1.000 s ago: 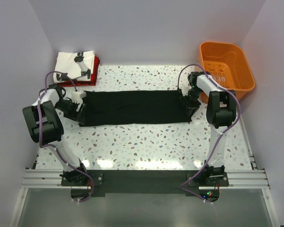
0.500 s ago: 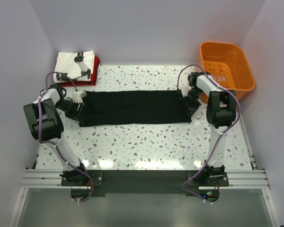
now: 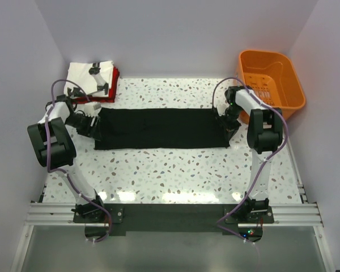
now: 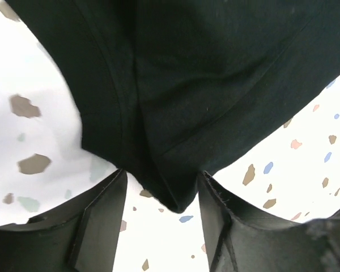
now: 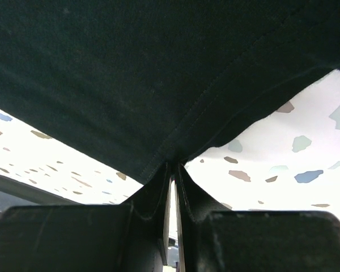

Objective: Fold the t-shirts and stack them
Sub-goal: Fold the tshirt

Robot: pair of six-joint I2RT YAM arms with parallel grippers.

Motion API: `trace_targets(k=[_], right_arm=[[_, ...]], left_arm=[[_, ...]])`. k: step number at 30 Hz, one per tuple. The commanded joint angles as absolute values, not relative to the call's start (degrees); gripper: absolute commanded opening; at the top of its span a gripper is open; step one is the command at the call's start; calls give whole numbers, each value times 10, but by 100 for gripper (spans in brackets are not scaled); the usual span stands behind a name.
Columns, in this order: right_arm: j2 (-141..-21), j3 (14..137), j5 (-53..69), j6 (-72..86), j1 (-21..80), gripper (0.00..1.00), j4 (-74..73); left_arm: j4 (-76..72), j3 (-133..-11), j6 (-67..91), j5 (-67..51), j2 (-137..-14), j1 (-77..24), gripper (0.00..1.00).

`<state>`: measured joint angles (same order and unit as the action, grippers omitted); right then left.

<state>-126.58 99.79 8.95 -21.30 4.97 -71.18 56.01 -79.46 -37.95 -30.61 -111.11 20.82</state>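
Observation:
The black t-shirt (image 3: 158, 127) lies as a long folded band across the middle of the table. My left gripper (image 3: 94, 127) is at its left end. In the left wrist view its jaws (image 4: 161, 175) stand open, with a corner of the black t-shirt (image 4: 175, 85) lying loose between them. My right gripper (image 3: 226, 128) is at the band's right end. The right wrist view shows it (image 5: 174, 167) shut on the hem of the black t-shirt (image 5: 147, 73). A folded white t-shirt (image 3: 84, 76) with black print rests on a red t-shirt (image 3: 113, 86) at the back left.
An orange plastic basket (image 3: 283, 96) stands at the back right, just beyond the right arm. The walls close in on the left, back and right. Speckled tabletop (image 3: 175, 170) stretches between the black band and the arm bases.
The left arm has moved back slightly, and the band's left end now lies straighter. The right gripper has closed on the right hem and stayed put.

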Motion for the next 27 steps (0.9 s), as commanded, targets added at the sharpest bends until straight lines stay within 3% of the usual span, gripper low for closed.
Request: trace_targets(k=[1,7,14,17,21,27], right_arm=[[-1245,1021,85,-221,51,10,-729],[-1250,1026,85,-220,51,10,-732],[-1252,1020,88,-221,50,8,-734],[-1252,1019,89,-222,51,6,-736],[-1252,1020,91,-222,51,2,-737],[-1251,1026,91,-226,52,0,-744]], left_arm=[[566,-827,-367,-323,-1101,208,61],[561,-824,-366,-310,-1114,207,65],[565,-805,-369,-320,-1121,207,59],[570,-802,-373,-328,-1126,207,52],[579,-795,-379,-334,-1125,207,31],[587,-796,-384,-335,-1119,208,14]])
